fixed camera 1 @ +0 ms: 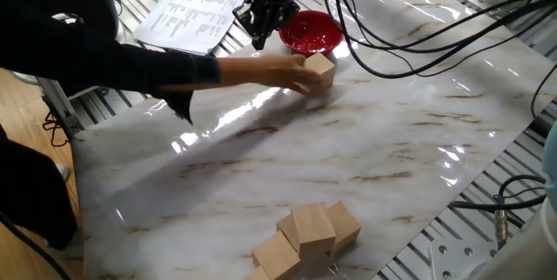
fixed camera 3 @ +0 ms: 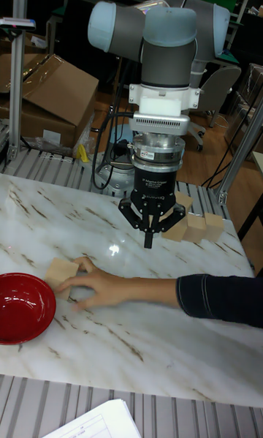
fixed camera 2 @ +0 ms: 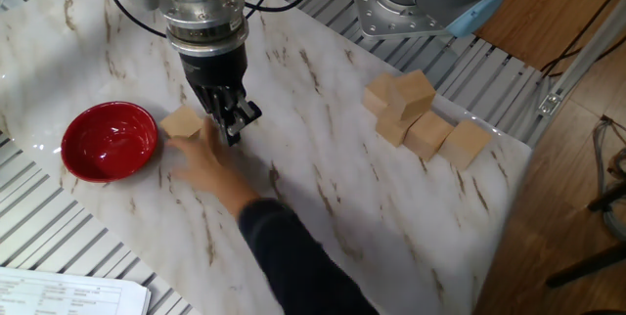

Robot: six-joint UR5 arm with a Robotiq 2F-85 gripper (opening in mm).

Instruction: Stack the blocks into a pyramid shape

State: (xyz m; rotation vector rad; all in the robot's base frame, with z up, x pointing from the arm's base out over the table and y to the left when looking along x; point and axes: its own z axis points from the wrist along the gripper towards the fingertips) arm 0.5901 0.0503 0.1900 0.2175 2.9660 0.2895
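Resetting looks like the step in hand: a person's hand (fixed camera 3: pixel 98 286) grasps the lone block (fixed camera 1: pixel 318 67) beside the red bowl (fixed camera 2: pixel 108 139); the other blocks (fixed camera 2: pixel 419 116) sit clustered well apart; the gripper (fixed camera 3: pixel 149 243) hangs clenched and empty above the table (fixed camera 1: pixel 374 141); next, I judge, it needs the hand clear, then an opened descent onto one block.
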